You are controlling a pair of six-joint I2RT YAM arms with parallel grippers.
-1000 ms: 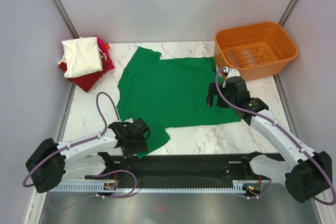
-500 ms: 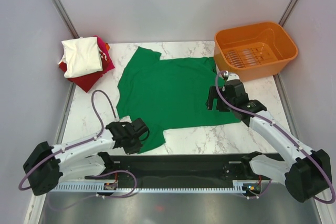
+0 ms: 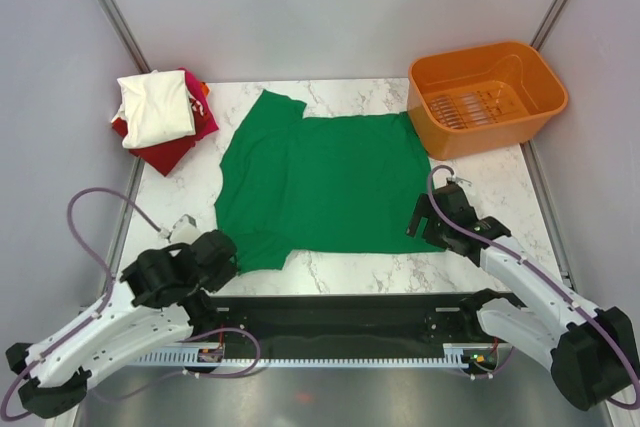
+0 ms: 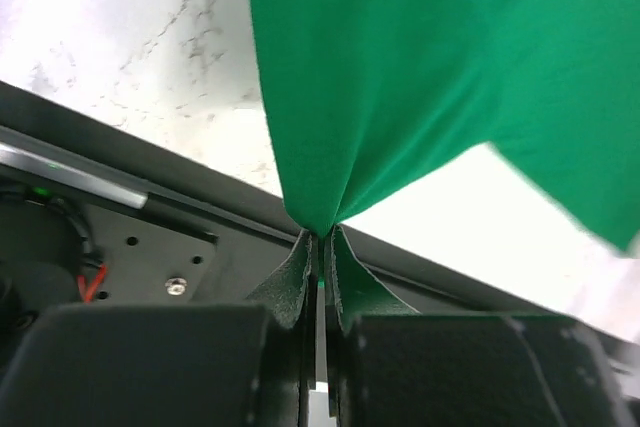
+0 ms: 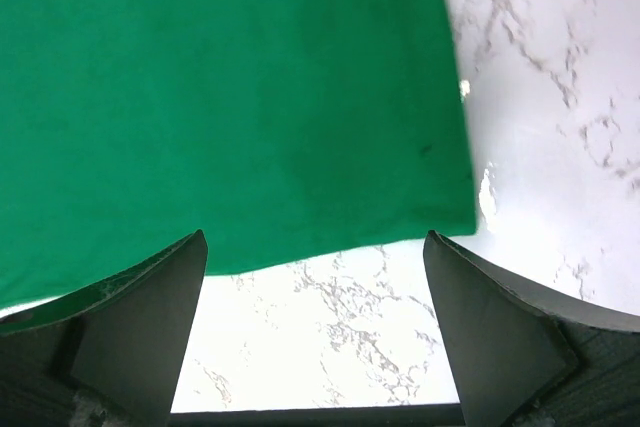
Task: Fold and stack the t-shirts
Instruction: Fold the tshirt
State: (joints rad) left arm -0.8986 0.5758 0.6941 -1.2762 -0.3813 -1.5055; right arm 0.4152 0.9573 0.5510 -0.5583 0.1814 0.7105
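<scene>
A bright green t-shirt (image 3: 320, 182) lies spread on the marble table (image 3: 500, 197). My left gripper (image 3: 222, 251) sits at the shirt's near left corner. In the left wrist view it (image 4: 318, 239) is shut on a pinched bunch of green cloth (image 4: 400, 77) that fans out from the jaws. My right gripper (image 3: 424, 220) hovers at the shirt's near right corner, open. In the right wrist view its fingers (image 5: 170, 297) straddle the hem (image 5: 330, 252) with bare marble between them. Folded t-shirts (image 3: 155, 107) are stacked at the far left, cream-white on top of red (image 3: 160, 155).
An orange plastic basket (image 3: 500, 134) stands at the far right corner. The black base rail (image 3: 340, 322) runs along the near table edge, just behind both grippers. Grey walls close in the left, right and back sides.
My left gripper has closed on the shirt's near left corner and drawn back to the left, pulling that corner with it. My right gripper has moved nearer, down to the near hem.
</scene>
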